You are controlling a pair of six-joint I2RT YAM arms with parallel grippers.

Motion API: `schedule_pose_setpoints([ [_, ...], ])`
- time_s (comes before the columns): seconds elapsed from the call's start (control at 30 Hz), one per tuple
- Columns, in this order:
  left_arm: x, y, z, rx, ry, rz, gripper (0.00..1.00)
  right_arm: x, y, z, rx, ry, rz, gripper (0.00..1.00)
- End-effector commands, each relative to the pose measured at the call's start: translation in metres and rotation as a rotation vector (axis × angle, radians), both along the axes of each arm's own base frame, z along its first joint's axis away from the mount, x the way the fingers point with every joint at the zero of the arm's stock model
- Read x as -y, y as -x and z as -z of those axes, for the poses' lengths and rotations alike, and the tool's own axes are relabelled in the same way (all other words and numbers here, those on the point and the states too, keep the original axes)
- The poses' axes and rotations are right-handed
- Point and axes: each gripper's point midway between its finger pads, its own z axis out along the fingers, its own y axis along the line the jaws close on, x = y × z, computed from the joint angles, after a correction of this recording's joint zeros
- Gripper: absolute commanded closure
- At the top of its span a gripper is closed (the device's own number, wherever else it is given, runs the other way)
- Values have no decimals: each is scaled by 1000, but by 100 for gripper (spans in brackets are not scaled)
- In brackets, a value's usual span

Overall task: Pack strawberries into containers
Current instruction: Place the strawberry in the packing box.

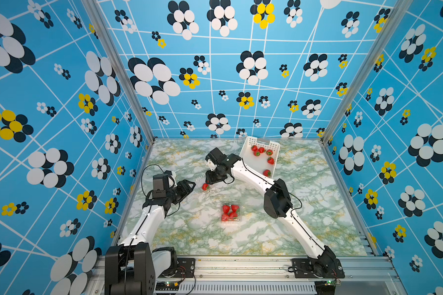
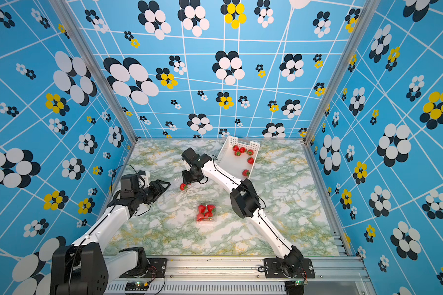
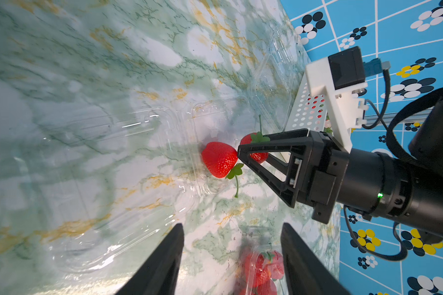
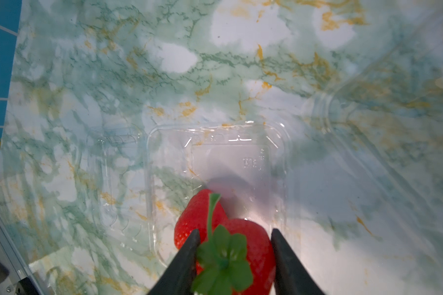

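Observation:
My right gripper [image 4: 235,231] is shut on a strawberry [image 4: 251,245], leafy cap towards the camera, just above an open clear container [image 4: 215,158]. A second strawberry [image 4: 197,217] lies inside that container, and in the left wrist view it [image 3: 219,159] sits beside the held one [image 3: 256,153]. In both top views the right gripper [image 1: 210,180] [image 2: 188,178] hangs over this spot. My left gripper [image 3: 232,255] [image 1: 189,186] stands open and empty just left of it. A closed container [image 1: 231,212] [image 2: 206,212] holding several strawberries rests mid-table.
A white perforated basket [image 1: 251,163] [image 2: 230,158] at the back right holds several loose strawberries [image 1: 261,150]. Another empty clear container [image 4: 394,127] [image 3: 274,76] lies near the open one. The right arm stretches diagonally across the table from the front right.

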Motion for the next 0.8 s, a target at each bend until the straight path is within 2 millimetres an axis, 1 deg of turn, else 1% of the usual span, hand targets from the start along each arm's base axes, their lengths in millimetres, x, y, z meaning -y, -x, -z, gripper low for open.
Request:
schedule_pose_setpoints([
  [0.0, -1, 1, 5, -6, 3, 8, 38, -6, 5, -4, 5, -7, -17, 49],
  [0.03, -1, 0, 5, -5, 4, 9, 38, -6, 4, -6, 8, -9, -18, 45],
  [0.07, -1, 0, 5, -6, 5, 9, 38, -6, 4, -7, 9, -7, -16, 44],
  [0.17, -1, 0, 6, -6, 7, 9, 38, -4, 4, -9, 16, -2, -15, 44],
  [0.27, -1, 0, 7, -9, 7, 9, 38, -3, 1, -19, 42, -2, -15, 44],
  [0.37, 0, 1, 8, -12, 7, 9, 38, 1, -4, -38, 88, -9, -12, 43],
  [0.47, 1, -1, 4, -5, 8, 13, 38, 13, -12, -63, 139, 0, 3, 43],
  [0.57, 9, -5, -3, 1, -3, 35, 38, 39, -21, -87, 152, 2, 41, 43],
  [0.63, 22, -9, -10, 7, -20, 65, 38, 64, -30, -104, 189, 22, 83, 43],
  [0.67, 28, -11, -13, 11, -28, 79, 38, 77, -33, -106, 198, 37, 103, 43],
  [0.73, 45, -18, -24, 30, -47, 115, 38, 113, -43, -118, 221, 62, 175, 43],
  [0.77, 53, -21, -28, 37, -51, 131, 37, 129, -48, -120, 225, 75, 208, 43],
])
